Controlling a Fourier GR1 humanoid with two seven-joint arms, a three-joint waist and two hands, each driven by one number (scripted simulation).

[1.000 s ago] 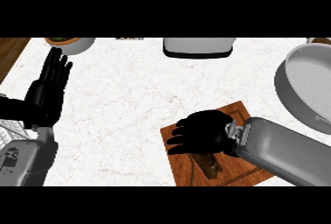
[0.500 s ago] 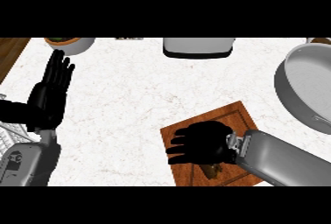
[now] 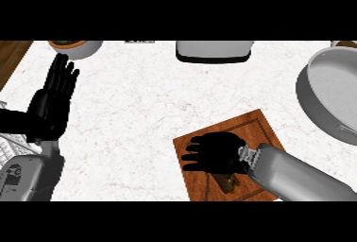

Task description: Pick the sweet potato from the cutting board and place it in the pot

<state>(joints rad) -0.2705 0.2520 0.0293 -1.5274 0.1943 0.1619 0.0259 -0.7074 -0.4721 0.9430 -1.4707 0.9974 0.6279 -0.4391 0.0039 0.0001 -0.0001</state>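
The right hand point(image 3: 215, 153) lies over the wooden cutting board point(image 3: 241, 130), palm down, with its fingers curled toward the board's left edge. Just below the hand, a brown piece of the sweet potato point(image 3: 227, 182) shows on the board, partly hidden by the hand itself; the wrist and the grey forearm come in from the lower right. Whether the curled fingers actually close on the sweet potato cannot be told from the head view, since the hand covers the place where they would meet it.

The cutting board sits on the white marbled desk point(image 3: 153, 99), turned at an angle, in the lower right part of the view. The large grey pot point(image 3: 327, 94) stands at the right edge of the desk, up and to the right of the board and apart from it; its inside shows nothing in the part that is visible.

The left hand point(image 3: 52, 101) rests open near the left edge, fingers straight and pointing up the view.

At the far edge of the desk stand a small bowl point(image 3: 75, 47) with something green and orange in it, at the left, and a grey rounded container point(image 3: 213, 51) near the middle.
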